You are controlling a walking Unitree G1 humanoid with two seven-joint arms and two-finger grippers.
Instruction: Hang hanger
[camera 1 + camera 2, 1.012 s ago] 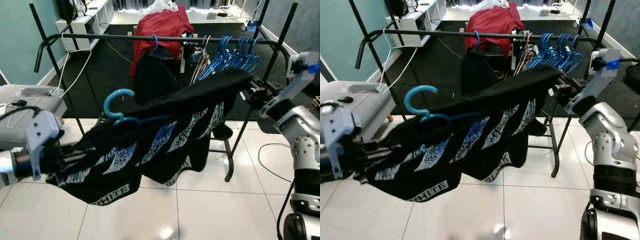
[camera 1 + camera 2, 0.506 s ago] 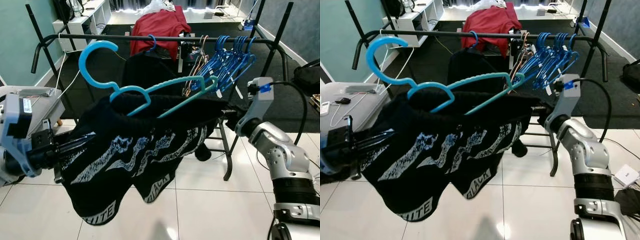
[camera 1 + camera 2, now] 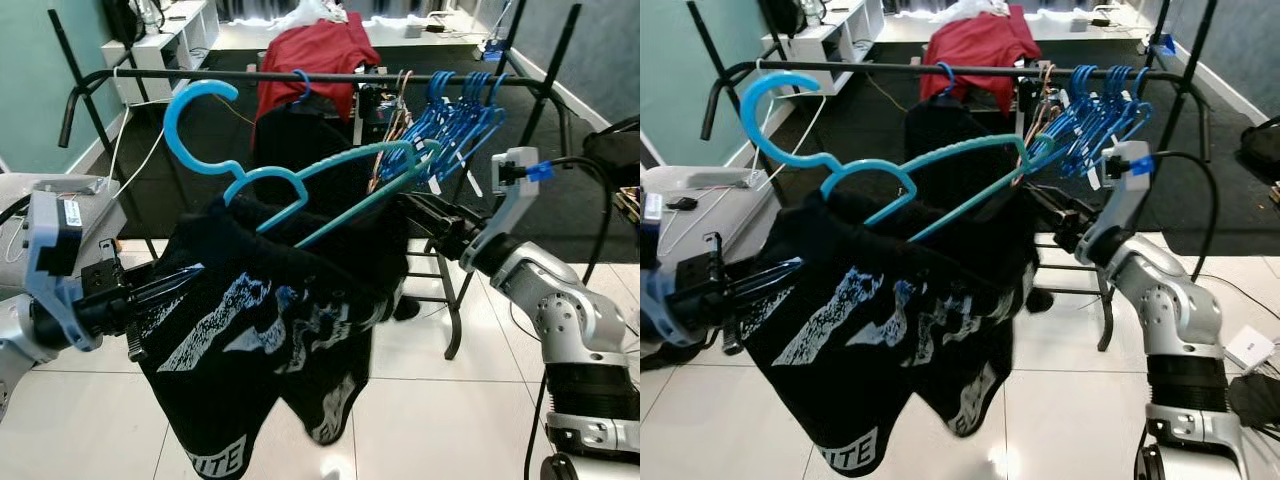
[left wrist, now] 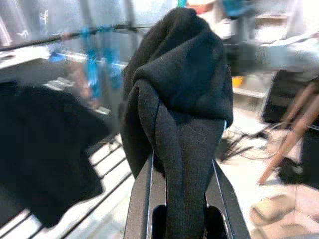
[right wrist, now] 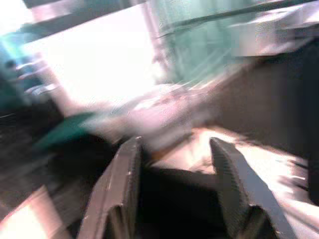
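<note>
Nearest the camera, low on the robot's left, the left gripper [image 3: 165,283] has its two black fingers [image 4: 142,199] pinched on a thick fold of the black garment [image 3: 265,340], which bulges up between them in the left wrist view. The garment, black with a white and blue print, droops from there toward the white tiled floor [image 3: 430,420], partly draped over a blue hanger [image 3: 300,185]. The hanger is tilted, its hook [image 3: 190,115] raised on the robot's left, apart from the rail, and its far arm slanting up toward the right.

Just beyond, on the right, the right gripper [image 3: 425,212] reaches in beside the hanger's far end; in the blurred right wrist view its fingers [image 5: 124,184] stand spread with dark cloth between them, though whether they touch it cannot be told.

Behind stands the black clothes rail [image 3: 250,76], carrying a dark garment on a blue hook [image 3: 300,82], a cluster of empty blue hangers [image 3: 465,110] and some pale ones. Farther back lies a red cloth [image 3: 315,50], with a white shelf unit [image 3: 165,35] against the teal wall.
</note>
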